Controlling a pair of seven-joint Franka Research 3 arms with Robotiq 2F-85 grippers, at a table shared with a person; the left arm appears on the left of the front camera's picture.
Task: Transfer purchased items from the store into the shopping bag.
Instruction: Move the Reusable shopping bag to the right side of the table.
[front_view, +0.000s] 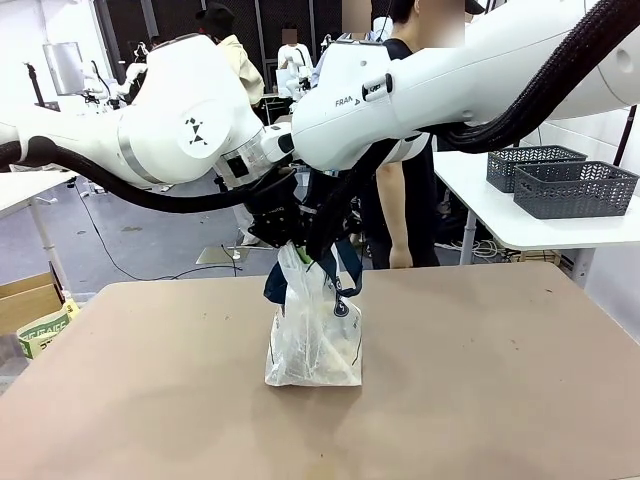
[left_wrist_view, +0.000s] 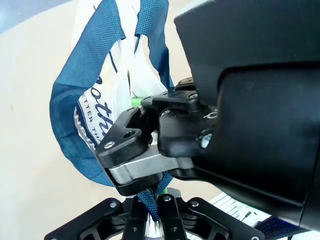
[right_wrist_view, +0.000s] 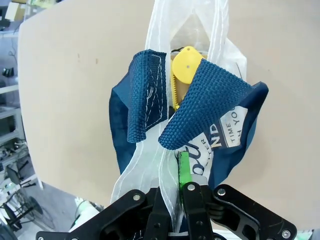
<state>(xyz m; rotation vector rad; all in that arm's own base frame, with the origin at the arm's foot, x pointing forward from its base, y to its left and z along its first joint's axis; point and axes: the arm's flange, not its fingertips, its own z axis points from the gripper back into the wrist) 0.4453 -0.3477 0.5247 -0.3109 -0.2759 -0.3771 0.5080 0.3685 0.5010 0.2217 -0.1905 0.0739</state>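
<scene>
Standing near the middle of the tan table (front_view: 500, 390), the shopping bag (front_view: 315, 345) is upright with its base on the tabletop and its top gathered under both arms, which meet above it. The left arm comes in from the table's left side and the right arm from its right side.

A person in a dark top (front_view: 405, 190) stands at the far edge, behind the arms. Beyond the far right corner, on a separate white table, sit two dark grey lattice baskets (front_view: 575, 188), just beside each other.

The bag is translucent white with navy lettering, and its navy strap handles (right_wrist_view: 210, 100) flop over the mouth.

The left gripper (front_view: 283, 238) is at the bag's top. In the left wrist view its fingers are pinched together on a length of navy strap (left_wrist_view: 152, 212), with the other gripper's black body close in front.

The right gripper (front_view: 322, 248) is beside it, touching the same gathered top. In the right wrist view that gripper (right_wrist_view: 172, 202) is clamped on a fold of the bag's clear film, one green pad (right_wrist_view: 184, 170) showing against it.

Inside the open mouth, between the two straps, lies a yellow packaged item (right_wrist_view: 186, 65). What else the bag holds cannot be told through the film.
</scene>
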